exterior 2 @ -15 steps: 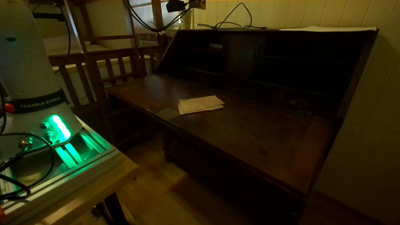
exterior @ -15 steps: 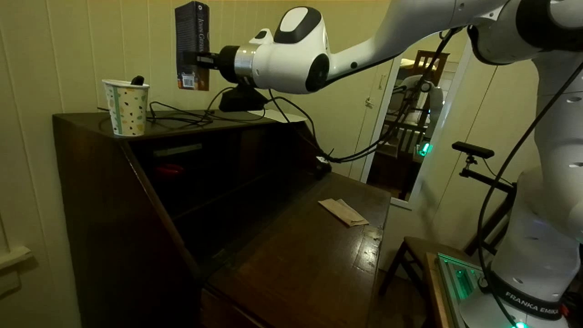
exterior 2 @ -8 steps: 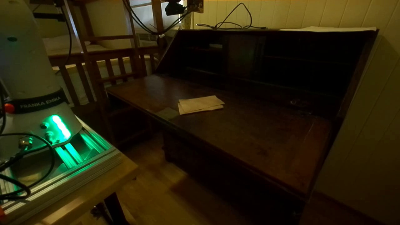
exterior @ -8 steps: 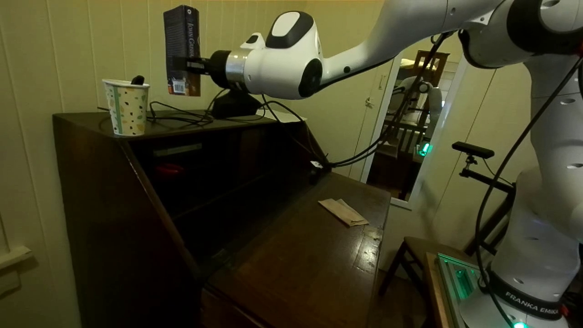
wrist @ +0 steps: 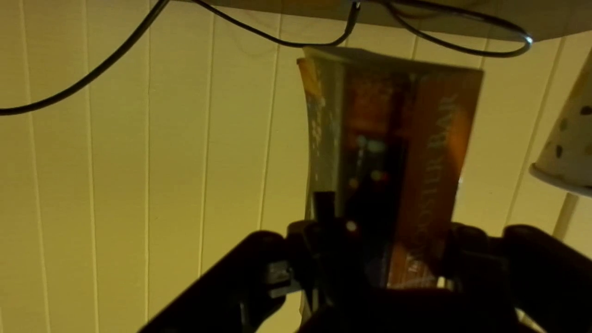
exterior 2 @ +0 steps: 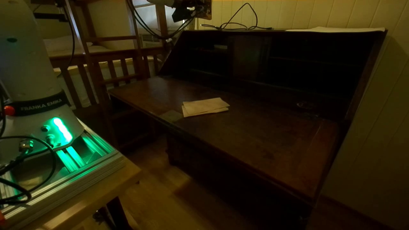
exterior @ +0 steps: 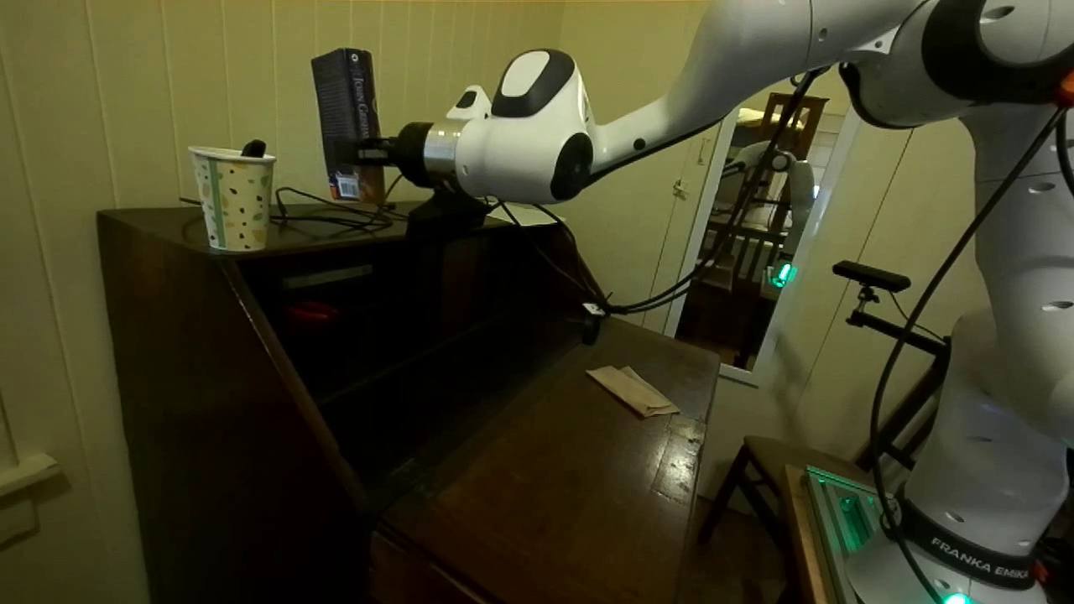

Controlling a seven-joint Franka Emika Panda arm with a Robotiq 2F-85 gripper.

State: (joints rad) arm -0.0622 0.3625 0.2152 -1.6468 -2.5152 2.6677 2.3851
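My gripper [exterior: 362, 153] is shut on a thick paperback book [exterior: 342, 109] with a dark back cover and an orange-brown lower end. The book is held nearly upright, its top leaning slightly left, a little above the desk's top shelf. In an exterior view only part of the book [exterior 2: 206, 10] shows at the upper edge. In the wrist view, which stands upside down, the book [wrist: 407, 138] sits between the dark fingers [wrist: 388, 245]. A spotted paper cup [exterior: 237, 201] with a dark thing in it stands left of the book; it also shows in the wrist view [wrist: 571, 148].
Black cables [exterior: 336, 220] lie on the top shelf near the book. A white sheet [exterior 2: 335, 29] lies on that shelf too. Folded brown paper [exterior: 633, 390] lies on the desk's lowered front [exterior: 537, 495]. A red thing [exterior: 310, 313] is inside a desk compartment. The panelled wall [wrist: 175, 162] stands behind.
The gripper has come down with the book, bringing it close to the top shelf. It shifted left, then slightly back right. The book now tilts a little more. The desk things have not moved.
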